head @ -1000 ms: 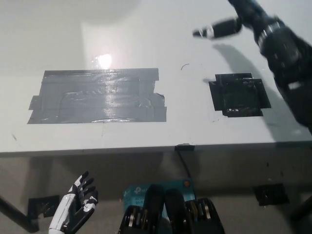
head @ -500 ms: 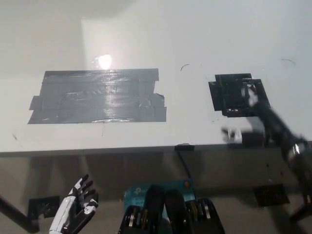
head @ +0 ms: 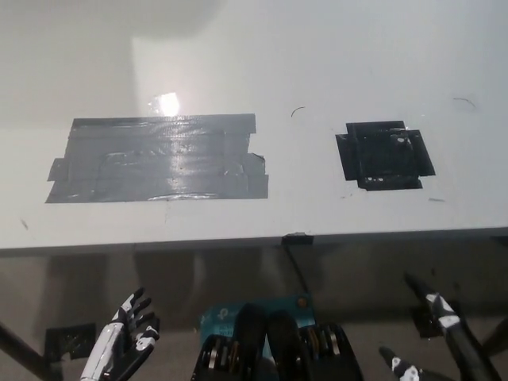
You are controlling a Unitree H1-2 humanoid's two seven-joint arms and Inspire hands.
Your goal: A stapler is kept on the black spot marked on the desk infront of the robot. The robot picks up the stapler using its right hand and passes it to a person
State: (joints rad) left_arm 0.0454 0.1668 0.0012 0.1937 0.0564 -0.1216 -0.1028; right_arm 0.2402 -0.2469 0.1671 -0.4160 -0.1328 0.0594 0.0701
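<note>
Stapler is showing nowhere, the black spot (head: 386, 155) lying bare on the bench (head: 317, 63) above the empty right hand (head: 432, 333), fingers spread; left hand (head: 121, 337) resting open below the desk's front edge.

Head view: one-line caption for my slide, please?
Bare black tape square and wide grey tape patch on white desk; open black right hand and open white left hand below its edge.

We see a white surface (head: 317, 63) carrying a glossy black square patch (head: 386, 155) and a larger grey tape rectangle (head: 159, 159). Our left hand (head: 123, 337) is white with black fingers (head: 140, 303); our right hand (head: 444, 341) is black with white marks.
</note>
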